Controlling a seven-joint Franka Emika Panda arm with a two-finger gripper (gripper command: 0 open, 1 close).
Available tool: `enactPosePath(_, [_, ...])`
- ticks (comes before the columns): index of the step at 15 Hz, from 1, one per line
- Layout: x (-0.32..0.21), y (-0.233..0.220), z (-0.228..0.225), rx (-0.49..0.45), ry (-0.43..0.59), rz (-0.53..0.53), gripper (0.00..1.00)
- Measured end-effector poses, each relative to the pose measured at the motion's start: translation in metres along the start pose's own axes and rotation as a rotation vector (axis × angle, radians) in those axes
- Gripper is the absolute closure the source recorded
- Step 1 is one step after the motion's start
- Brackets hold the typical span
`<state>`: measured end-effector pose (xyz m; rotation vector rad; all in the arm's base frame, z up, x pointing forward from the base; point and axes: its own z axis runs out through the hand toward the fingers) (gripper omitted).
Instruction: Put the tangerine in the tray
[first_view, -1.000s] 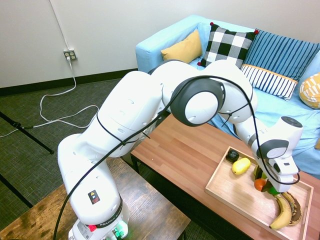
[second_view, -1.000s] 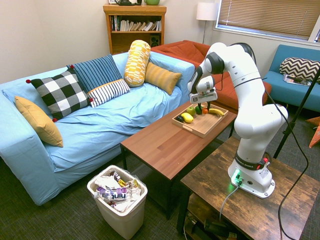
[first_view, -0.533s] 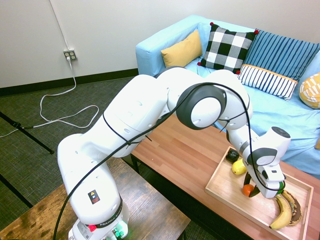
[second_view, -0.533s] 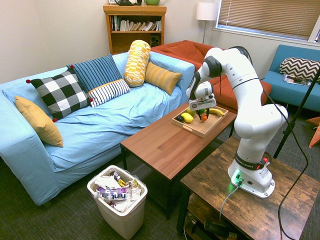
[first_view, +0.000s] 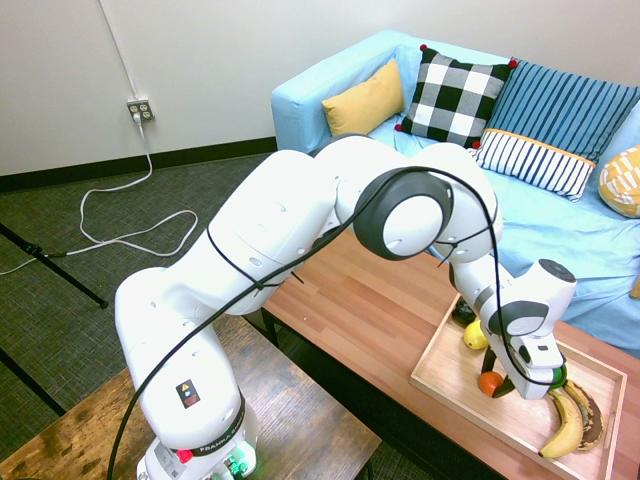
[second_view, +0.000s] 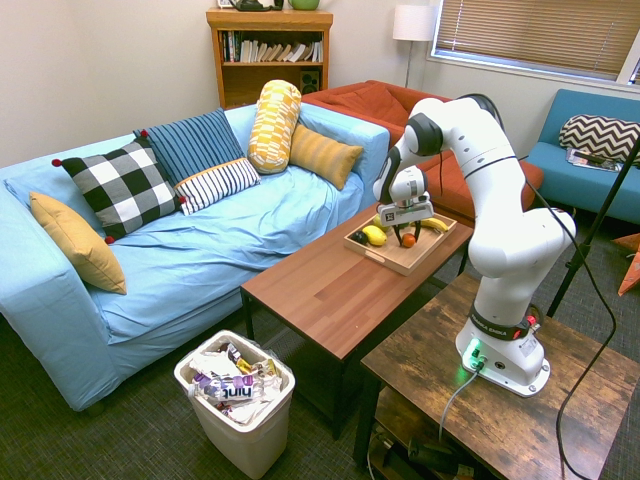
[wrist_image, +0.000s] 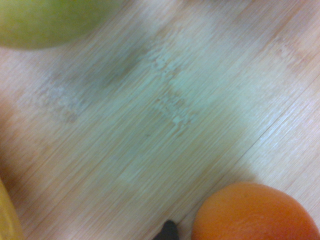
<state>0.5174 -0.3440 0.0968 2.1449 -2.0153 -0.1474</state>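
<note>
Standing beside the table (second_view: 320, 300), the sofa (second_view: 250, 235) is filling much of the room. The arm (second_view: 490, 200) is reaching over the tray (first_view: 455, 385), where bananas (first_view: 566, 428), an apple (wrist_image: 50, 20) and a lemon (first_view: 474, 336) are lying. The gripper's (second_view: 407, 240) fingers are standing apart, one on each side of the tangerine (first_view: 489, 383), which is sitting in the tray.

We have even, fairly bright indoor light in both exterior views, with soft shadows under the coffee bench (second_view: 340, 290). A green glow shows at the arm's base (second_view: 480, 362). Wrist view: soft focus throughout, the tray's wood grain (wrist_image: 150, 130) hazy, a pale sheen at one side, dim smudgy shadows near the green apple (wrist_image: 50, 20), whose outline blurs.
</note>
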Motion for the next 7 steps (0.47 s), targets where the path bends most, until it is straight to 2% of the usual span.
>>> enactPosePath(3, [0.0, 0.0, -0.01, 0.014, 0.005, -0.012, 0.0])
enactPosePath(7, [0.003, 0.009, -0.049, 0.053, 0.023, -0.005, 0.0])
